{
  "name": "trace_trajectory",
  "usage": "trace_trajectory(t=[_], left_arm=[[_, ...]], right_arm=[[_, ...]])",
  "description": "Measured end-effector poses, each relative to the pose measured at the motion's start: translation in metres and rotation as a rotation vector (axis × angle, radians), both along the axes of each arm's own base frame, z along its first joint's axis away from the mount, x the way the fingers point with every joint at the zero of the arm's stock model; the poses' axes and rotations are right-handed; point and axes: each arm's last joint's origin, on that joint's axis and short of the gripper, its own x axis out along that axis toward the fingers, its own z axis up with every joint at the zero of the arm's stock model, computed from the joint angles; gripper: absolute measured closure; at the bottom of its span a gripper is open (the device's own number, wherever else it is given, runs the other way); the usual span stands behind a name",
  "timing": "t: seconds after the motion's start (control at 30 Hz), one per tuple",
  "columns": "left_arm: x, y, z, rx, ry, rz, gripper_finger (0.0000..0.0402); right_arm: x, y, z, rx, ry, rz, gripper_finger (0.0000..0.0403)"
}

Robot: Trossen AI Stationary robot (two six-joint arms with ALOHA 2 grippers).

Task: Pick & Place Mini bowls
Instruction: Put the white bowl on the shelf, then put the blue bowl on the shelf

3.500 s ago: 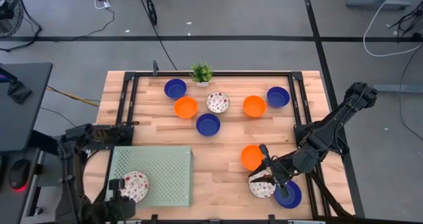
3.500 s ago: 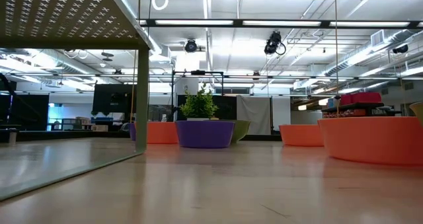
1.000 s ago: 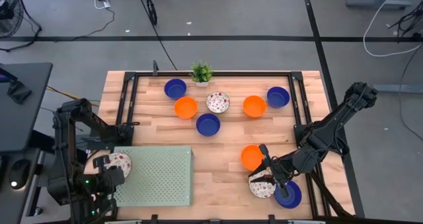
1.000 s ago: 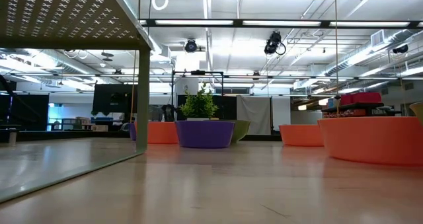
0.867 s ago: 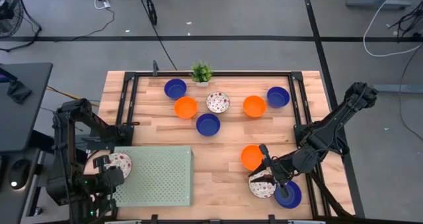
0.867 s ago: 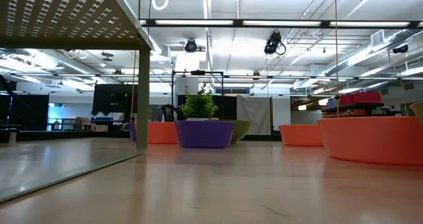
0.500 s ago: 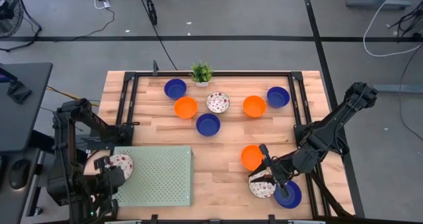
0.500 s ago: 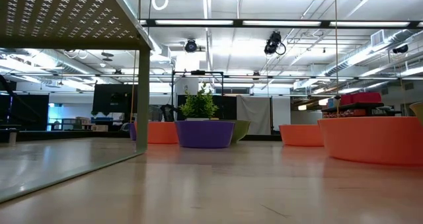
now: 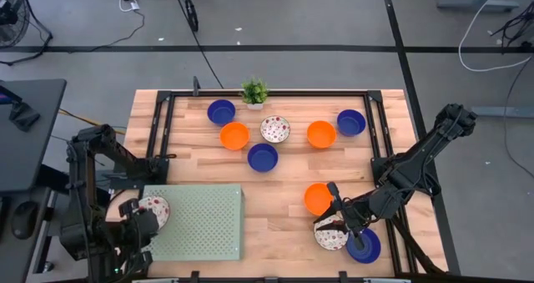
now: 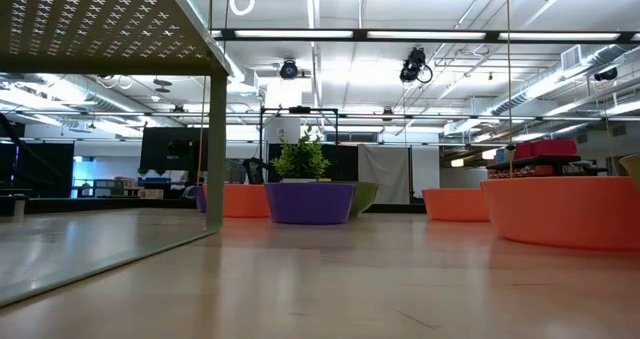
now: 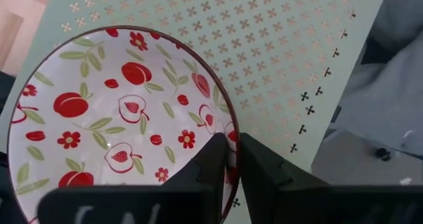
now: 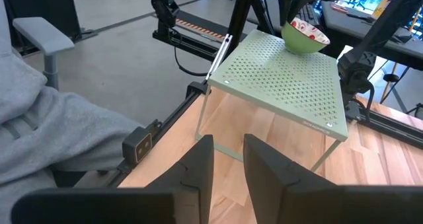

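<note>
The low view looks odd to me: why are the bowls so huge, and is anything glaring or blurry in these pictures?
Low view: the near orange bowl looms because the camera sits at tabletop level; ceiling lights glare, and the bare table reflects them softly. Left wrist view: the patterned bowl is sharp.

No text, label, brand, number or sign can be read in any view.
</note>
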Motion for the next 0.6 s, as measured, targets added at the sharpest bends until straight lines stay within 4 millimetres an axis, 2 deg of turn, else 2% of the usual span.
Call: trace_trajectory(t=[0.6], left_arm=[[0.0049,-0.0001,0.0033,-0.024,-0.079,0.048,0.0264]], right_arm=[[0.0000,0.0000,0.0000,0.000,0.000,0.000,0.0319]])
